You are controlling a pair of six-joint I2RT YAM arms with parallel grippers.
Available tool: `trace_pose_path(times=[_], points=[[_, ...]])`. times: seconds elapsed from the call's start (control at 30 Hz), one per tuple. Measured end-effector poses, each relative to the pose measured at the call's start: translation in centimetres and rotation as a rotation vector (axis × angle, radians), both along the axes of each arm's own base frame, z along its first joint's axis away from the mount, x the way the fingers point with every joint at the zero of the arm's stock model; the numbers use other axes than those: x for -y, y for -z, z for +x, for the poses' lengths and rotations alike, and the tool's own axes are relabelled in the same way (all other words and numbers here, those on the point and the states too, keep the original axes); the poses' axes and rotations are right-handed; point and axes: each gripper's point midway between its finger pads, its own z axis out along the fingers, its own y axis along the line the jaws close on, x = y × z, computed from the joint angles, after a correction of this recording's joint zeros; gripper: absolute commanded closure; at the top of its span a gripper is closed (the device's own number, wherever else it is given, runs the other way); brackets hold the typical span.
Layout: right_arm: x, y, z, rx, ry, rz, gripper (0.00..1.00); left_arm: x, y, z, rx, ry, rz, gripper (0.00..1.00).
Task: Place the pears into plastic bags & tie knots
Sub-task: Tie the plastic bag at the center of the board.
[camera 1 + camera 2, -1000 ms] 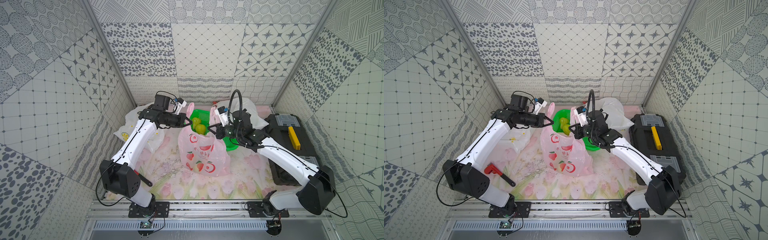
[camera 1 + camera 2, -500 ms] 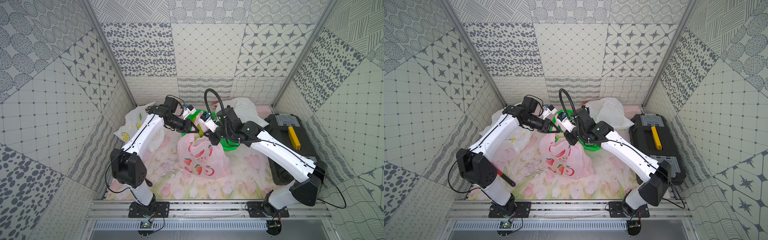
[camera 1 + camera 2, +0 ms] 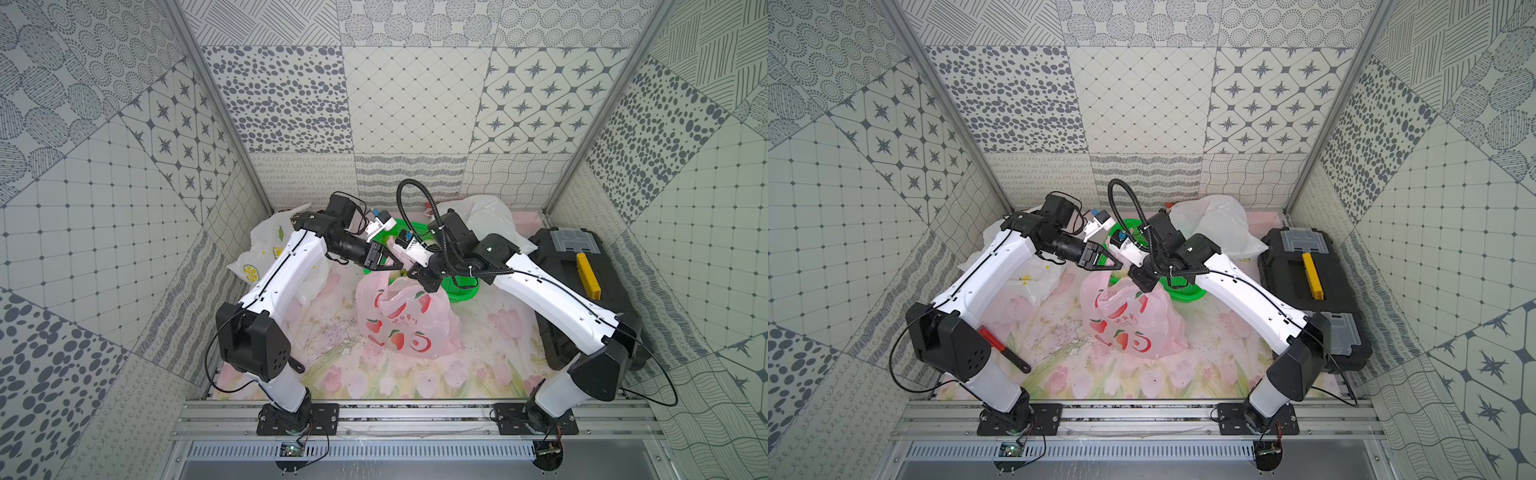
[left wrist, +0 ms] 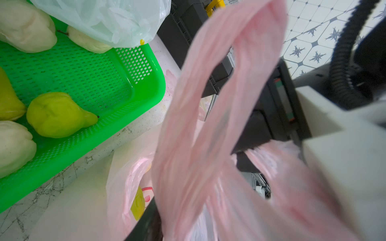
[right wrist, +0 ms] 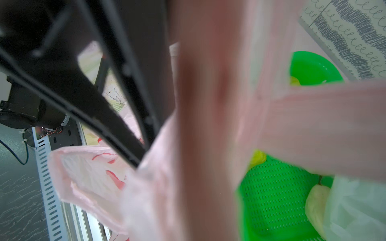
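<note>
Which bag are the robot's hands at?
The pink bag with red fruit, in the middle: the left hand and right hand meet over its top. The lemon bag and white bag lie farther off.

Your left arm and right arm match: white link shells between black joint housings (the left shoulder's shows a grid of holes). The left gripper is a black triangular frame. A ribbed black cable hose rises from the right wrist; thin black wires trail by bolted black base plates.
</note>
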Motion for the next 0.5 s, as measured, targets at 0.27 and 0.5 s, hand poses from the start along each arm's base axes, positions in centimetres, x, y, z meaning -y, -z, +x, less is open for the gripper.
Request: trace_pose_path(times=[0.27,0.5], points=[[-0.5,0.5,-0.3,-0.045,-0.021,0.003,0.93,0.5,-0.7,0.3,0.022,0.008,-0.026,0.78],[0.1,-0.6,0.3,-0.119,0.032,0.082,0.58,0.7,-0.4,0.7,0.036,0.002,-0.022,1.0]])
